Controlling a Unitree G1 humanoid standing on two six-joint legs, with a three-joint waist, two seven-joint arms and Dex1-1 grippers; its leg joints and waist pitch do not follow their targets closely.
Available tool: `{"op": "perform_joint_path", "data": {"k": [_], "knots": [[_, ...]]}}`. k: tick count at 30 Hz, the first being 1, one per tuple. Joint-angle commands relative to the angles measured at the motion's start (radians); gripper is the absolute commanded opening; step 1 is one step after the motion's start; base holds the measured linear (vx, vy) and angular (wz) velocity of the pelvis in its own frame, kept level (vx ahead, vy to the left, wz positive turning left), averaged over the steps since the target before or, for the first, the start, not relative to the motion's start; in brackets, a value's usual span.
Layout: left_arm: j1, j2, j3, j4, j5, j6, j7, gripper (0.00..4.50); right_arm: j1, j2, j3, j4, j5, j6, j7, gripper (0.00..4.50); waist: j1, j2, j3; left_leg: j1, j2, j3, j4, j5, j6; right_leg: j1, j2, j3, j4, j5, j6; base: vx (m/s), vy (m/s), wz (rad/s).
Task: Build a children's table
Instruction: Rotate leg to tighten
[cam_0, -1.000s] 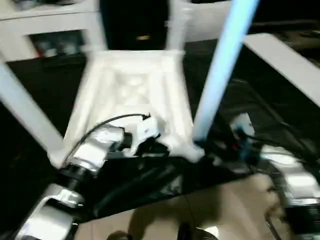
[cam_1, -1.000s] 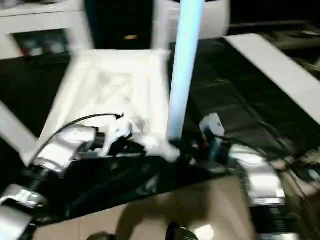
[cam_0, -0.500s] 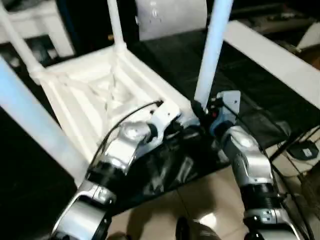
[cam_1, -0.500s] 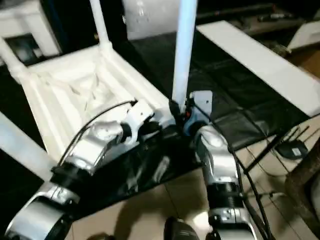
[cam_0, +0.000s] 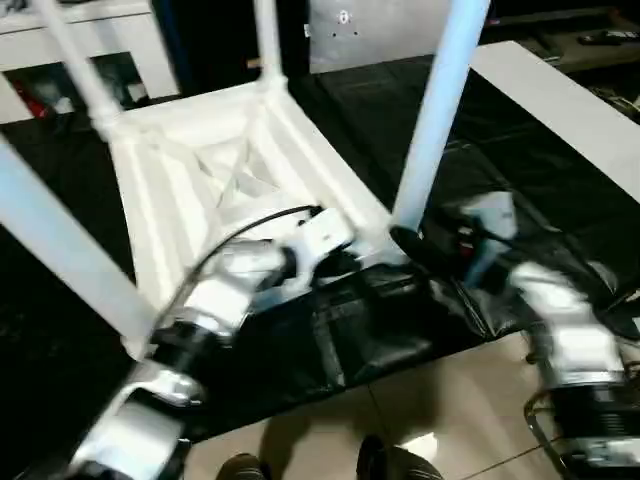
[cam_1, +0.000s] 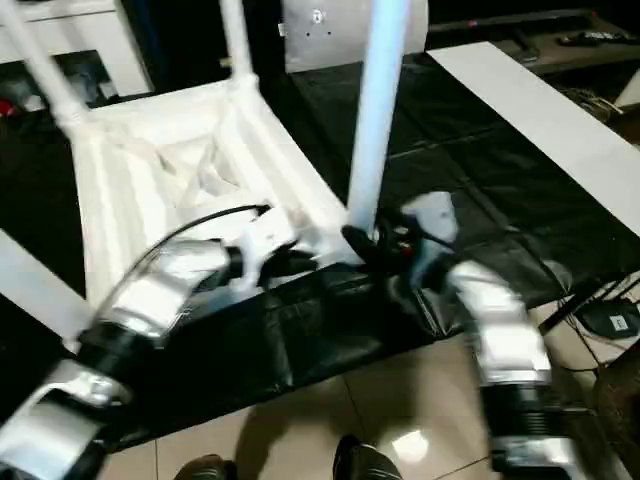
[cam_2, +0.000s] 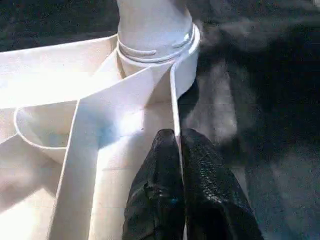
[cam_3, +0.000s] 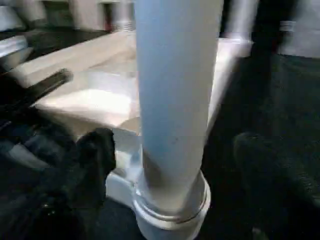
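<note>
Low in the frame, the robot's left gripper (cam_2: 179, 150) pinches the thin rim wall of the small white plastic children's table (cam_0: 205, 180), lying upside down on the black-covered work surface (cam_0: 560, 190). At centre, the right gripper (cam_3: 175, 165) brackets the nearest tube leg (cam_0: 435, 120), jaws spread, not gripping. A sideways knock could tilt that leg in its socket

Head stereo pair looking down, wrist cams close on table (cam_0: 230, 170) corner
</note>
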Motion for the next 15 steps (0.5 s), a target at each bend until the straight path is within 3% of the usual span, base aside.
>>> {"op": "perform_joint_path", "data": {"k": [1, 4, 9, 10, 12, 15], "knots": [[-0.010, 0.026, -0.051, -0.012, -0.025, -0.095, -0.142, 0.00, 0.010, -0.063, 0.034, -0.034, 0.032, -0.005, 0.152, 4.25, 0.001, -0.014, -0.090, -0.004, 0.006, 0.021, -0.066, -0.076, 0.146, 0.094, -0.055, 0.055, -0.080, -0.484, -0.017, 0.000, 0.000, 0.00], [-0.010, 0.062, -0.080, -0.014, -0.036, -0.140, -0.239, 0.00, 0.008, -0.121, 0.075, -0.026, 0.031, -0.042, 0.269, 4.25, 0.011, -0.015, -0.092, -0.004, 0.013, 0.020, -0.067, -0.065, 0.148, 0.092, -0.057, 0.057, -0.075, -0.464, -0.020, 0.000, 0.000, 0.00], [-0.014, 0.093, -0.110, -0.011, -0.049, -0.190, -0.353, 0.00, -0.007, -0.176, 0.127, 0.003, 0.038, -0.046, 0.426, 4.25, 0.032, -0.018, -0.096, -0.004, 0.020, 0.020, -0.066, -0.022, 0.164, 0.091, -0.059, 0.064, -0.059, -0.410, -0.062, 0.000, 0.000, 0.00], [-0.014, 0.096, -0.112, -0.011, -0.049, -0.192, -0.360, 0.00, -0.010, -0.180, 0.130, 0.005, 0.041, -0.039, 0.438, 4.00, 0.038, -0.017, -0.097, -0.003, 0.024, 0.020, -0.066, -0.009, 0.169, 0.089, -0.061, 0.067, -0.055, -0.394, -0.074, 0.000, 0.000, 0.00], [-0.017, 0.103, -0.118, -0.011, -0.049, -0.199, -0.384, 0.00, -0.018, -0.191, 0.142, 0.011, 0.051, -0.013, 0.480, 3.91, 0.042, -0.020, -0.096, -0.003, 0.026, 0.020, -0.066, -0.001, 0.178, 0.090, -0.060, 0.067, -0.052, -0.379, -0.087, 0.000, 0.000, 0.00], [-0.028, 0.121, -0.130, -0.002, -0.056, -0.228, -0.443, 0.00, -0.040, -0.215, 0.174, 0.028, 0.062, 0.015, 0.557, 3.56, 0.045, -0.023, -0.095, -0.006, 0.022, 0.022, -0.066, -0.005, 0.171, 0.093, -0.060, 0.066, -0.054, -0.400, -0.078, 0.000, 0.000, 0.00]]}}
